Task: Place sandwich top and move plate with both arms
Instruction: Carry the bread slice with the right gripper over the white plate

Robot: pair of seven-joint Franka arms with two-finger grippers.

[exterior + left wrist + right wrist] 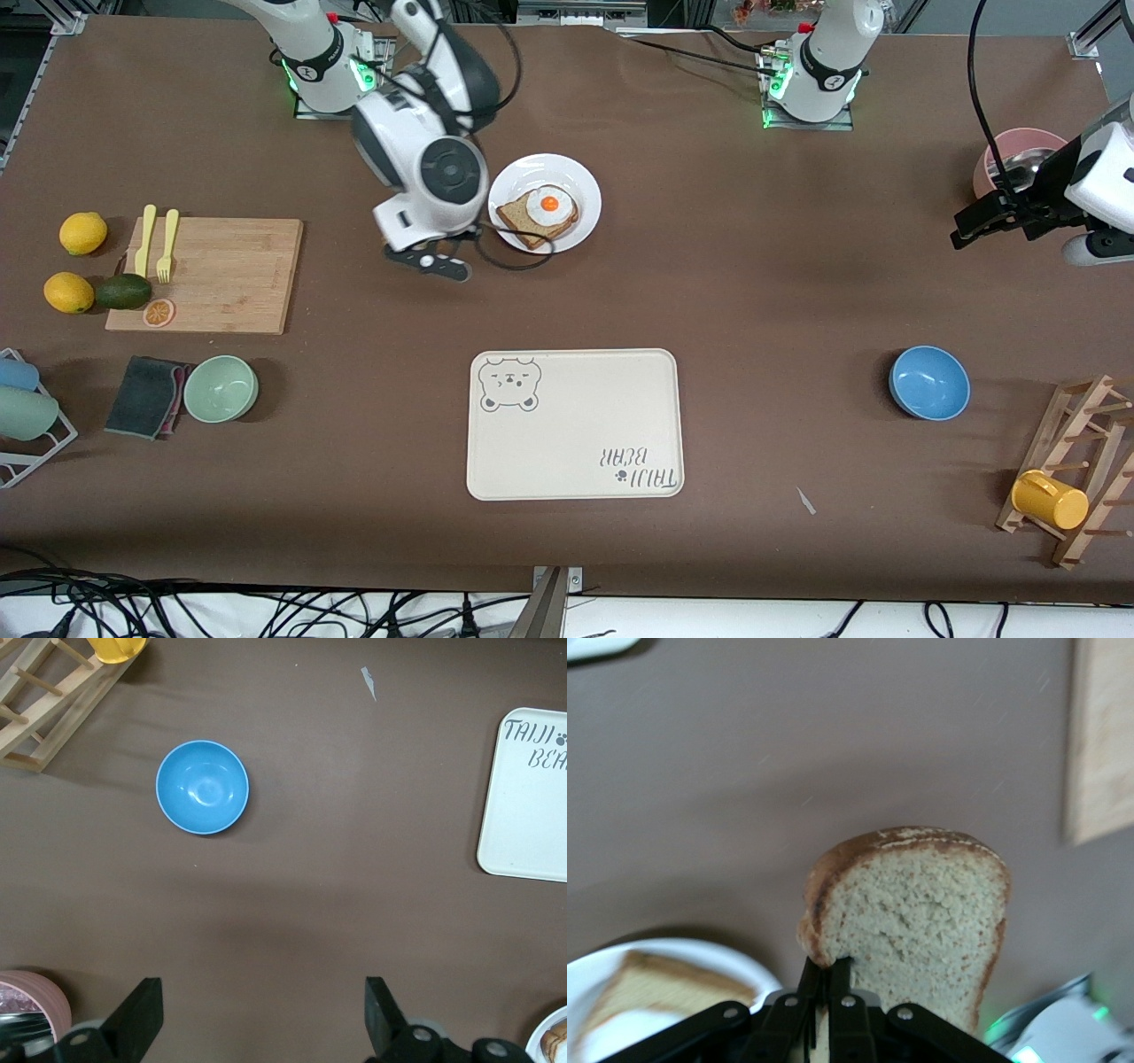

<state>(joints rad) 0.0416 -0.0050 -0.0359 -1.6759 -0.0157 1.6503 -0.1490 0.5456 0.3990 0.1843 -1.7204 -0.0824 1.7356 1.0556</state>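
I hold the sandwich top [912,912] pinched by its lower edge in my right end effector [827,992], up in the air beside the plate [586,183], with the brown bench under it. The grip takes only a thin bite of soft crumb, so the slice could tear, sag or swing as I carry it, and then land crooked or half off the egg slice [537,216]. In the right wrist view the slice stands on edge, its long axis running away from my fingers, domed crust outermost. My left end effector [261,1014] waits spread wide and empty over bare bench, between the blue bowl [928,382] and a pink bowl [1016,144].
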